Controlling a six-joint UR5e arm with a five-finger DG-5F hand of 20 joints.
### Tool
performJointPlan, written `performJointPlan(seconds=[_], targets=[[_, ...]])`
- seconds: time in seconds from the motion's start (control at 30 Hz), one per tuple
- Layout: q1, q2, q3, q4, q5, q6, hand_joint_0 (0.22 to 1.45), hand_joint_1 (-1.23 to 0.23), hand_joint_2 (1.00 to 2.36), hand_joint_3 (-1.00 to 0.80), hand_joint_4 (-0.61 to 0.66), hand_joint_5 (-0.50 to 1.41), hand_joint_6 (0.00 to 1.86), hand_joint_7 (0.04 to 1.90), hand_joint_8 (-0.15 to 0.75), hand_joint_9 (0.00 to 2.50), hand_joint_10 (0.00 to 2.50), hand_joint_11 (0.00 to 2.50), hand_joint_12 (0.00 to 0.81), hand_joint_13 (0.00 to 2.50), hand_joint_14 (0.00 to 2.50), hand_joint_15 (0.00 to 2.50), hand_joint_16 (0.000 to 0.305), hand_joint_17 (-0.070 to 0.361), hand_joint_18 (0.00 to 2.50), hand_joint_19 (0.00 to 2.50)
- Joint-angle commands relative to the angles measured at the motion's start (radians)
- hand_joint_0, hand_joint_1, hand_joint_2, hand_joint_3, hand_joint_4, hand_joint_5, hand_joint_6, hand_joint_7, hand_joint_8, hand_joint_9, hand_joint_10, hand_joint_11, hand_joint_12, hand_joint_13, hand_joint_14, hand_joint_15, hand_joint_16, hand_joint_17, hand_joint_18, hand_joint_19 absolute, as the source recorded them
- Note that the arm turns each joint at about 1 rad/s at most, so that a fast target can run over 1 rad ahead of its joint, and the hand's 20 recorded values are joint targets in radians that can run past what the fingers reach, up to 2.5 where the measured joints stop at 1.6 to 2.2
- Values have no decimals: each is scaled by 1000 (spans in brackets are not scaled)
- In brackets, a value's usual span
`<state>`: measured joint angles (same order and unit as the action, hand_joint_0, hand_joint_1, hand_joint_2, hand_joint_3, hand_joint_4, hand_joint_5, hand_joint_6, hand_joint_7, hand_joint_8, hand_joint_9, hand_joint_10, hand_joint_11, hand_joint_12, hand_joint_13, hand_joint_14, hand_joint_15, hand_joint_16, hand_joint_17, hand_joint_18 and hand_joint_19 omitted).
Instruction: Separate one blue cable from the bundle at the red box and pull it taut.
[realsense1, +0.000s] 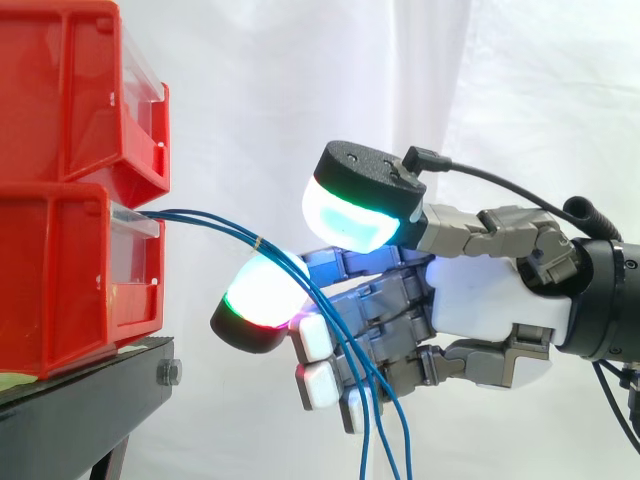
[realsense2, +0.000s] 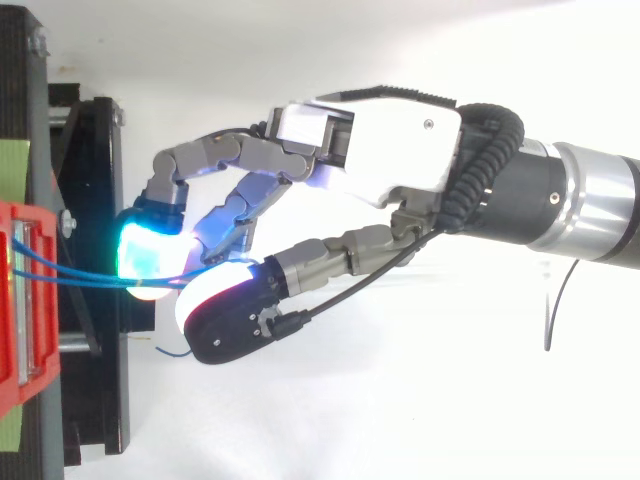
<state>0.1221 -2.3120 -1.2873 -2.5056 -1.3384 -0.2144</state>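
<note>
Fingers are curled round the blue cables in a loose hook, not a flat clamp. In the side view I see a clear gap between the upper pad, glowing cyan-white, and the lower pad, white with a green and red rim. The cables pass through that gap and lie across the top of the lower pad.

The hand comes in from the right with its palm about level with the lower red bin, well clear of the bin face.

The cables leave the clear front panel of the lower red bin as two strands slightly apart. They run right in a shallow curve and meet at a small pale band just over the lower pad. Past the pads they drop in front of the curled fingers and hang loose off the bottom edge; I count three strands there. No strand stands apart from the others at the hand.

From above, the cables go straight from the bin into the space between the pads.

The upper red bin is stacked on the lower one, and both sit on the black stand. There are green strips on the stand; I can't tell if they carry writing.
</note>
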Motion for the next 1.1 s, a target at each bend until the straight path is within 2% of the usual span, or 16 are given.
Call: performJointPlan(seconds=[0.0, 0.03, 0.1, 0.33, 0.53, 0.6, 0.73, 1.07], targets=[[-1, -4, 0, 18, -4, 3, 675, -673, 1012, -326, 334, -122, 502, 1149, 392, 951, 19, 778, 440, 1019, 22, 648, 66, 149, 922, 748], [-1, -6, 0, 21, -5, 3, 674, -672, 1012, -326, 340, -122, 503, 1150, 392, 951, 18, 778, 440, 1021, 24, 650, 66, 149, 923, 756], [-4, -26, 0, 60, -36, 10, 673, -673, 1013, -327, 341, -122, 502, 1150, 391, 954, 19, 772, 439, 1024, 24, 653, 66, 149, 925, 756], [-7, -29, 0, 70, -42, 20, 685, -679, 1015, -272, 339, -122, 503, 1150, 390, 957, 19, 778, 438, 1046, 23, 675, 66, 149, 937, 763], [-9, -32, 0, 73, -44, 21, 687, -678, 1013, -315, 334, -122, 502, 1156, 392, 956, 18, 783, 438, 1056, 25, 688, 66, 149, 947, 771], [-12, -46, 2, 74, -45, 26, 687, -674, 1012, -324, 340, -122, 502, 1159, 393, 957, 18, 785, 440, 1060, 25, 694, 66, 149, 952, 770], [-15, -56, 6, 97, -68, 40, 684, -672, 1012, -338, 336, -122, 502, 1170, 393, 958, 19, 784, 437, 1068, 25, 699, 67, 150, 958, 769], [-21, -58, 37, 82, -90, 40, 684, -669, 1013, -329, 305, -111, 501, 1265, 393, 970, 18, 800, 441, 1089, 25, 704, 67, 150, 982, 785]])
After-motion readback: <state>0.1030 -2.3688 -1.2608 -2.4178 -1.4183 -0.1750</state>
